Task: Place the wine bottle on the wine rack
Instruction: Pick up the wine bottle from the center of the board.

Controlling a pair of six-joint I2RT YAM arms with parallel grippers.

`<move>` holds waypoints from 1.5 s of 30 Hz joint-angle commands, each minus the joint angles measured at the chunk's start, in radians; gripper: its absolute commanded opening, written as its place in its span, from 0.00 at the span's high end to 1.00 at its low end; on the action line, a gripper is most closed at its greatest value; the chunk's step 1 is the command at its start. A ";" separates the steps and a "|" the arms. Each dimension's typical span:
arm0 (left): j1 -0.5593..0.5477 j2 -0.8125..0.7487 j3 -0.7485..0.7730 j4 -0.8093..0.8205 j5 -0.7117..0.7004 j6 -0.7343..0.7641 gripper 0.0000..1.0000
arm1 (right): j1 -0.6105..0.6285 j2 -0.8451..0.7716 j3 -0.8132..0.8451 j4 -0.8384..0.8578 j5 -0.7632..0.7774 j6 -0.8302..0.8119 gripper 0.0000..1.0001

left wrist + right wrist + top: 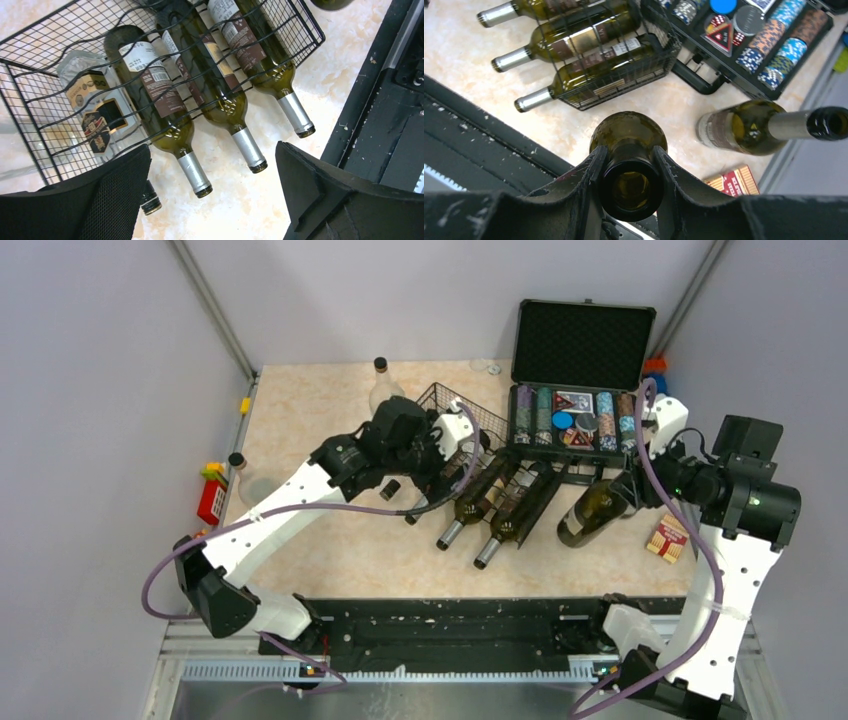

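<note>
- Pale marbled table (330, 540) between grey walls; a clear bottle (240, 475) stands near its left edge.
- The left claw (211, 150) hangs over the necks poking out of the rack. It is spread as wide as it goes and has nothing in it.
- The wine rack (470, 425), black wire mesh, sits mid-table. Three green bottles (172, 115) lie side by side in its lower cradles, with a clear labelled bottle (87, 107) to their left. The wavy upper row looks free.
- The wine bottle (590, 512) is just right of the rack and not on it, tilted with its base nearest the rack. Whether the base rests on the table I cannot tell.
- The right claw (630, 160) is clamped tight round the bottle's open neck, just under the lip.
- Judged as glass, the bottle is stiff, slick, breakable and bottom-heavy. Held by the neck, the body may swing or slide; the lip gives a stop, so that hold seems sound if moved slowly.
- Behind, an open case of poker chips (580, 420); a red box (668, 538) lies far right.
</note>
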State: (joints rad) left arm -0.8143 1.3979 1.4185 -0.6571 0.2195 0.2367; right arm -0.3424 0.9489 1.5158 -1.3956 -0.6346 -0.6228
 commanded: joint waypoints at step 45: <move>0.365 0.097 0.220 -0.100 0.192 0.020 0.01 | 1.113 0.329 0.354 0.256 -0.049 0.177 1.00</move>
State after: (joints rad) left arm -0.4778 1.5364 1.6062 -0.7719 0.3893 0.2714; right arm 0.7269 1.2312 1.7580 -1.2778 -0.6346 -0.5007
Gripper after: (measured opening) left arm 0.986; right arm 0.360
